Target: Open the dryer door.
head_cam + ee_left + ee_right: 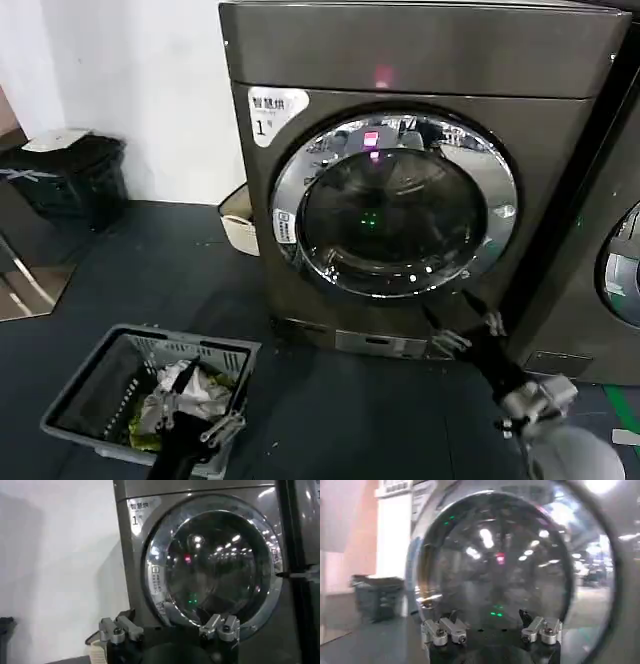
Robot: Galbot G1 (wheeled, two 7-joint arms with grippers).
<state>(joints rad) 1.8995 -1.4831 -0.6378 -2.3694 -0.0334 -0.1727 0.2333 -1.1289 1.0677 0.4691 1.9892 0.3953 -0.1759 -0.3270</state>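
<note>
The dryer is a dark grey-brown machine with a white "1" label and a pink light. Its dryer door, with a chrome rim and dark glass, lies flush and closed. My right gripper is open, just below the door's lower right rim. In the right wrist view the right gripper faces the dark glass up close, with nothing between its fingers. My left gripper hangs low over the laundry basket and is open. In the left wrist view the left gripper points at the door from farther off.
A grey laundry basket holding clothes stands on the dark floor at front left. A small white basket sits beside the dryer's left side, and a black bin stands by the wall. A neighbouring machine adjoins on the right.
</note>
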